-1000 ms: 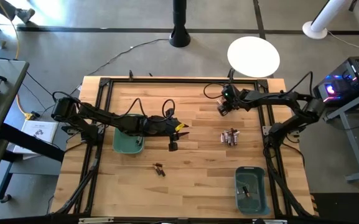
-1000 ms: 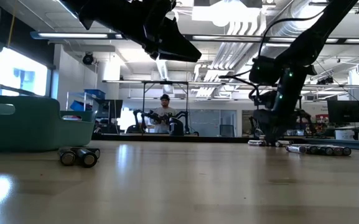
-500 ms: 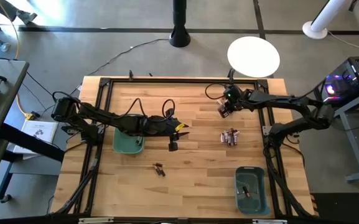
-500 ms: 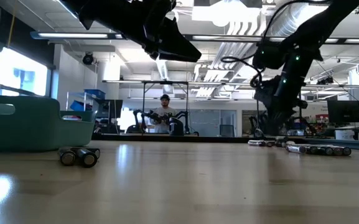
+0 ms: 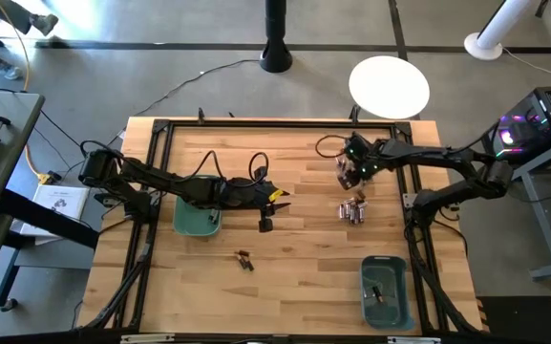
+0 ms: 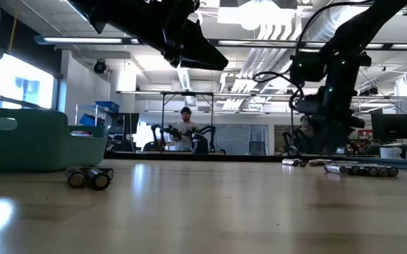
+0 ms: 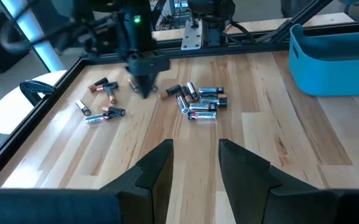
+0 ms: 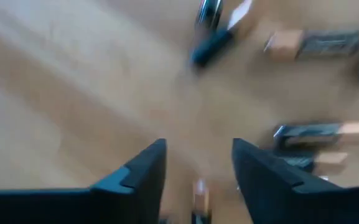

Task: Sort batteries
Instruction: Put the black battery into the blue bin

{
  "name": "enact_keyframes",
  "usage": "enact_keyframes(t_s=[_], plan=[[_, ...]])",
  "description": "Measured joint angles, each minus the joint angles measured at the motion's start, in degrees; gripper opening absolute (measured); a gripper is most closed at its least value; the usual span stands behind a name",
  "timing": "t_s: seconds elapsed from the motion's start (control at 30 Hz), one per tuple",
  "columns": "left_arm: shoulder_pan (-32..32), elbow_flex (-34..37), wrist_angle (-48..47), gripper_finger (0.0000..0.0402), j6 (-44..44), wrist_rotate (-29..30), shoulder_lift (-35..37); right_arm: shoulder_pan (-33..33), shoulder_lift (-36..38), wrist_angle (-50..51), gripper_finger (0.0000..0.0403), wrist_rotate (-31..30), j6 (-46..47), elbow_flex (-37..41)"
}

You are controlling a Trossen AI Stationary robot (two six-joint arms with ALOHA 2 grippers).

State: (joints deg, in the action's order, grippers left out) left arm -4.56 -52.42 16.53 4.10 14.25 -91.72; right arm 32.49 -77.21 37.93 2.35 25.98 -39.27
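Batteries (image 5: 353, 209) lie in a loose cluster on the right half of the table, silvery and copper-ended in the left wrist view (image 7: 198, 102). A smaller scattered group (image 7: 101, 104) lies beside them. Three more batteries (image 5: 244, 258) lie near the table's middle and show close in the low view (image 6: 89, 176). My right gripper (image 5: 351, 176) hovers open just beyond the cluster, over blurred batteries (image 8: 316, 134). The left gripper (image 7: 198, 155) is open and held above the table's middle (image 5: 267, 212).
One teal bin (image 5: 197, 216) sits under my left arm. A second teal bin (image 5: 386, 291) stands at the near right with a dark item inside. A black frame (image 5: 160, 129) runs round the table. Bare wood lies between the two arms.
My right gripper has moved a short way toward the table's near edge, closer to the battery cluster. The batteries have stayed where they were.
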Motion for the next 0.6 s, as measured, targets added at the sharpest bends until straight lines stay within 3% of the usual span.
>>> enact_keyframes(t_s=[0.27, 0.6], plan=[[0.00, 0.00, -0.04, 0.0119, 0.19, -0.17, 0.00, -7.17, 0.02, 7.48, 0.0208, 1.58, 6.71, 0.00], [0.00, 0.00, -0.24, 0.0119, 0.20, -0.18, 0.00, -10.06, -0.82, 7.24, 0.0208, -6.44, 7.13, 0.00]])
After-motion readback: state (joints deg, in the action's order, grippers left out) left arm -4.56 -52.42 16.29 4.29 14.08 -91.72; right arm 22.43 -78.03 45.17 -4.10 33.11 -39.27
